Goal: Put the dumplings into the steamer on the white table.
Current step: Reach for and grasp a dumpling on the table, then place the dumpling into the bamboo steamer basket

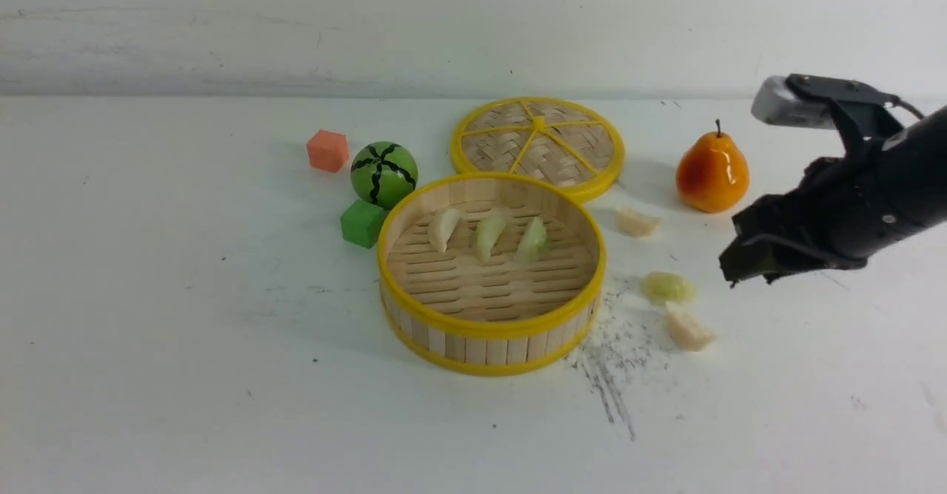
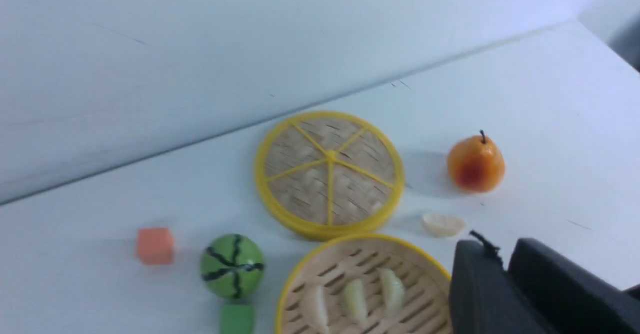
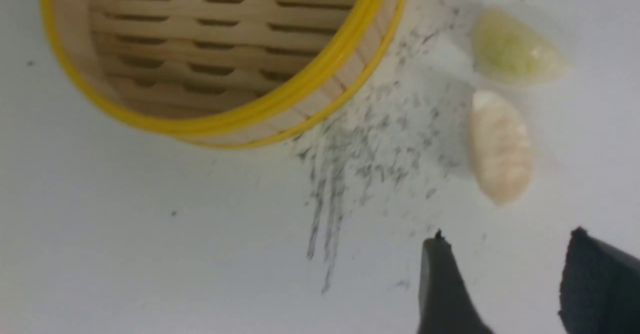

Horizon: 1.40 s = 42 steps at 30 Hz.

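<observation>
Our right gripper (image 3: 509, 239) hangs above the broad white table (image 1: 185, 331) with its dark jaws spread wide and nothing between them. Just beyond its tips lies a cream-white crescent toy dumpling (image 3: 500, 146), touching or nearly touching a pale green crescent dumpling (image 3: 515, 51), both beside a patch of dark scratch marks (image 3: 350, 144). A second cream-white dumpling (image 1: 636, 222) lies farther back, near a glossy orange toy pear (image 1: 712, 172). The round bamboo steamer with yellow rims (image 1: 488, 324) sits to the left of the scratches, and three dumplings (image 1: 489, 234) already lie in a row on its slatted floor. Its flat woven lid with yellow spokes (image 1: 538, 146) rests behind it. Our left gripper (image 2: 507, 274) shows only in its own wrist view, jaws drawn nearly together and holding nothing. We judge the task half done, with the fourth pick under way. Next we would lower the open jaws astride the near cream dumpling without nudging its green neighbour.
</observation>
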Motion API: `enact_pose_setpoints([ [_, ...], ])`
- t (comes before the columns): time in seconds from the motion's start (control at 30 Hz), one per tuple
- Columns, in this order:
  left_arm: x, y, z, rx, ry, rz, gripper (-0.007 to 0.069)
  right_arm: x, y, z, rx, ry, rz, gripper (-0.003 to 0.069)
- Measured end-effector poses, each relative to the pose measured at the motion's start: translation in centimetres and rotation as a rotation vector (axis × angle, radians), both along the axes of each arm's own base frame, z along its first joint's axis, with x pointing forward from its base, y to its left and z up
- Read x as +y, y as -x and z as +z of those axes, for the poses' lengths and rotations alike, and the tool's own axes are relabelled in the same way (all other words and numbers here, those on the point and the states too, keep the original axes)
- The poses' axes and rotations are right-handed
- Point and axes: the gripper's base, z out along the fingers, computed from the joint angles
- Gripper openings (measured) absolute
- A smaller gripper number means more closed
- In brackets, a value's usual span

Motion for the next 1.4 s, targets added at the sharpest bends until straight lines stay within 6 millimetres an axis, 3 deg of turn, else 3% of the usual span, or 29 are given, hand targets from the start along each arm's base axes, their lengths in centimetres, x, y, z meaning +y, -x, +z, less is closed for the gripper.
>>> enact_pose_setpoints([
  [0.07,2.5,3.4,0.8,-0.016,-0.02,0.03,0.0034,0.1,-1.8,-1.9,0.006,0.024,0.028,0.0347],
  [0.13,4.0,5.7,0.0,0.011,-0.049,0.045,0.0017,0.2,-2.7,-2.9,0.005,0.041,0.048,0.0354],
  [0.17,5.4,7.8,-0.3,0.016,-0.054,0.059,0.0009,0.2,-3.5,-3.9,0.006,0.057,0.067,0.0363],
  [0.2,5.8,8.4,-0.7,0.025,-0.059,0.061,0.0009,0.2,-3.7,-4.2,0.011,0.059,0.069,0.0363],
  [0.23,7.6,11.0,-2.8,0.068,-0.073,0.093,0.0004,0.3,-4.5,-5.4,0.018,0.074,0.087,0.0372],
  [0.3,9.0,13.1,-4.9,0.088,-0.061,0.124,0.0004,0.3,-4.9,-6.4,0.031,0.082,0.097,0.038],
  [0.37,11.0,15.7,-9.0,0.086,-0.044,0.172,0.0004,0.3,-5.3,-8.0,0.058,0.095,0.119,0.0391],
  [0.4,11.3,16.2,-8.7,0.065,-0.029,0.176,0.0004,0.3,-5.3,-8.1,0.058,0.097,0.124,0.0393],
  [0.53,15.0,21.2,-16.2,0.056,-0.016,0.262,0.0004,0.9,-5.7,-9.9,0.074,0.117,0.156,0.0398],
  [0.63,16.6,23.3,-20.4,0.121,-0.037,0.307,0.0004,2.0,-5.9,-10.7,0.049,0.14,0.186,0.0398],
  [0.77,17.3,24.4,-22.5,0.13,-0.034,0.316,0.0004,3.3,-5.9,-11.1,0.021,0.175,0.228,0.0358],
  [0.9,17.5,24.9,-23.7,0.085,-0.013,0.307,0.0004,3.9,-5.9,-11.0,0.01,0.196,0.227,0.0206],
  [1.03,17.0,23.9,-25.2,0.046,-0.032,0.288,0.0004,3.6,-5.7,-10.3,0.043,0.173,0.147,0.02],
  [1.1,16.4,23.1,-26.6,0.034,-0.048,0.265,0.0006,3.2,-5.4,-9.1,0.059,0.147,0.092,0.0157],
  [1.2,15.6,22.3,-28.6,0.024,-0.059,0.228,0.0009,3.3,-4.4,-5.8,0.048,0.057,0.018,0.0147],
  [1.3,15.0,21.6,-30.0,-0.004,-0.057,0.188,0.0012,5.9,-3.4,-1.7,-0.068,-0.111,-0.019,0.0147],
  [1.4,14.7,21.4,-30.2,-0.038,-0.043,0.166,0.0016,10.6,-3.3,-0.9,-0.192,-0.255,-0.047,0.0147],
])
